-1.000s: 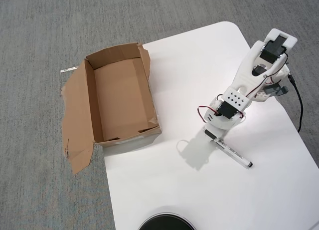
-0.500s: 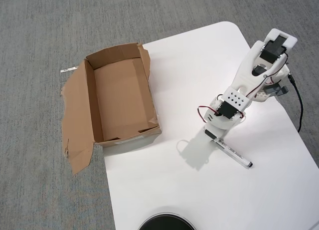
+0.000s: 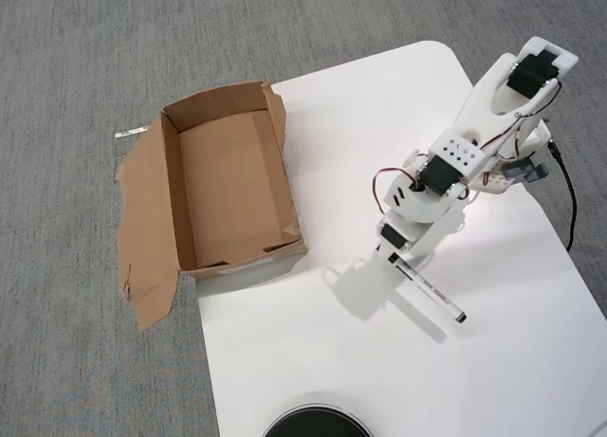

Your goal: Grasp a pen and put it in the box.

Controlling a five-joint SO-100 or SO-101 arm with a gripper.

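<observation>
Grey carpet [image 3: 85,39] fills the overhead view, and a white rounded table [image 3: 379,361] cuts in from about five o'clock, its lower and right edges running out of the picture. At six o'clock a black round object [image 3: 316,424] is clipped by the bottom edge, too little of it showing to name. The brown rectangular corrugated cardboard box [image 3: 232,186] sits at nine o'clock of the arm, open side up, on the table, with a ragged torn flap [image 3: 147,243] spread out to the side beyond its edge. The white arm [image 3: 474,143] reaches from the table's two o'clock corner toward the middle, a black cable [image 3: 567,200] trailing beside its base. Its gripper [image 3: 396,252] points down, its fingers pinching the marker pen. The slim white marker pen with black cap [image 3: 429,290] slants away toward five o'clock from right under the gripper, cap end pointing away, its shadow lying clear of it on the table.
</observation>
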